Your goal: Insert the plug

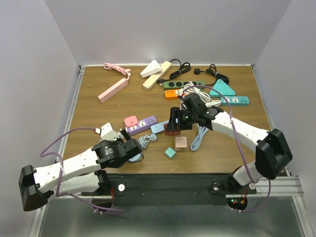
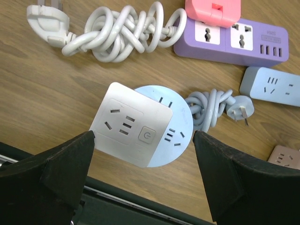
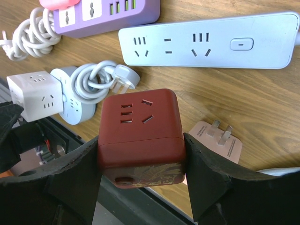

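Note:
My right gripper is shut on a dark red cube socket and holds it above the table; in the top view it hangs over the table's middle. My left gripper is open, its fingers astride a white cube socket that leans on a round pale-blue socket. That socket's coiled cable ends in a pale-blue plug, also in the right wrist view. A pink plug adapter lies prongs-up just right of the red cube.
A purple power strip with a pink cube on it and a pale-blue strip lie nearby. A coiled white cable with a plug lies at the left. More strips and cables crowd the far side. The table's near edge is close.

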Available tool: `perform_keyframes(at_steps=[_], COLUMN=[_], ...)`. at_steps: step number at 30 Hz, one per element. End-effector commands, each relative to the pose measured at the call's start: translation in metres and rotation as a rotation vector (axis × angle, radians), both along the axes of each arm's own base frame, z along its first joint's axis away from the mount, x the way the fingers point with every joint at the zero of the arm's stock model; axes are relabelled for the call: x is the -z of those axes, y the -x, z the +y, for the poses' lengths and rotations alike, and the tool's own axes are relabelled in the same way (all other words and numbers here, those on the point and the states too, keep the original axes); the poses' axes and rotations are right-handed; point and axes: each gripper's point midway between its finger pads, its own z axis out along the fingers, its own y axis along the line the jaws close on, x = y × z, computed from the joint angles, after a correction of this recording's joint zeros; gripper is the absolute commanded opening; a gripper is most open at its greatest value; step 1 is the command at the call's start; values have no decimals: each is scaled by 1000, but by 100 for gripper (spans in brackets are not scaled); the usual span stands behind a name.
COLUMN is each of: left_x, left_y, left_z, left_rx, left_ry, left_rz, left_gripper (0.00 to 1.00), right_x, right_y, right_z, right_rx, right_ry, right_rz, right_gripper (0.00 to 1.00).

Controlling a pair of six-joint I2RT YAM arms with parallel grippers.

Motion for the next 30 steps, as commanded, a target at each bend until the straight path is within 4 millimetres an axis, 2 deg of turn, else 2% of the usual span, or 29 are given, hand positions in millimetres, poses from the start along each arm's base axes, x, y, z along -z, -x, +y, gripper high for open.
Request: perform_keyframes(at_steps=[1,5,9,14,17,21,22,27,30], left_x=[9,11,19,21,14,20,21,33,34], left_y=[-2,-6,-9,-12,-7,-3,-5,-4,-6], left_z=[11,10,-2,-32,-25,-17,-27,-47,-61], left_rx=[-52,-61,-14,59,32,26,42,114,152], left_ry=[-23,-28,-35,19,-6,0,48,69,58], left_rz=[-29,-52,-43,-26,-36,-37,-45,-14,-5], left_gripper=[99,99,99,99,99,99,99,99,99], right_x=[-27,-24,-24,-29,-30,-29,-29,-32,-32], right_y=[-9,-8,-8,-10,-11,-12,-12,-12,-10], right_z=[9,8,9,11,12,12,12,12,13], right_rx=[7,12,15,17,17,22,21,24,12], right_ry=[-80,-74,-78,-87,-91,-87,-88,-93,-97], right_rz=[-72,-68,-65,-70,-67,-68,-65,-67,-68], right_gripper=[0,0,0,0,0,0,0,0,0])
